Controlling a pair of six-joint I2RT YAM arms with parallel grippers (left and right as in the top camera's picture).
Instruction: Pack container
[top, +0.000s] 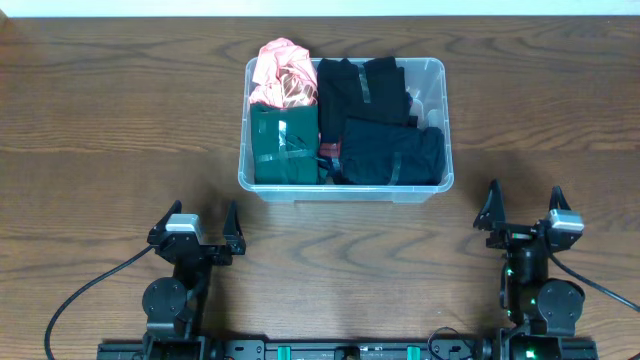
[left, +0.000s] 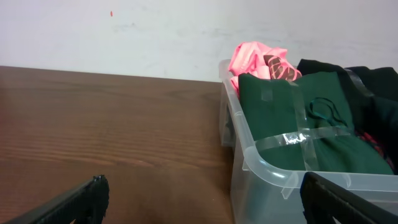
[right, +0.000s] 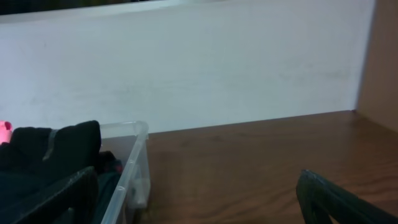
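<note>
Container (top: 345, 190): sat upper centre on desk (top: 100, 150), packed. Your left end effector (top: 202, 210) & right end effector (top: 524, 190): both gaped wide, empty, lower frame. Risk: pink garment (top: 282, 75) rode above rim; your nudge could've spilled it.

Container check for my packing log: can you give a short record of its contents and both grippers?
container: clear bin, mid-table, no lid on it
contents: pink garment far left; green taped bundle near left; black clothes right side
left gripper: open, empty, short of the bin
right gripper: open, empty, off the bin's near right corner
</note>
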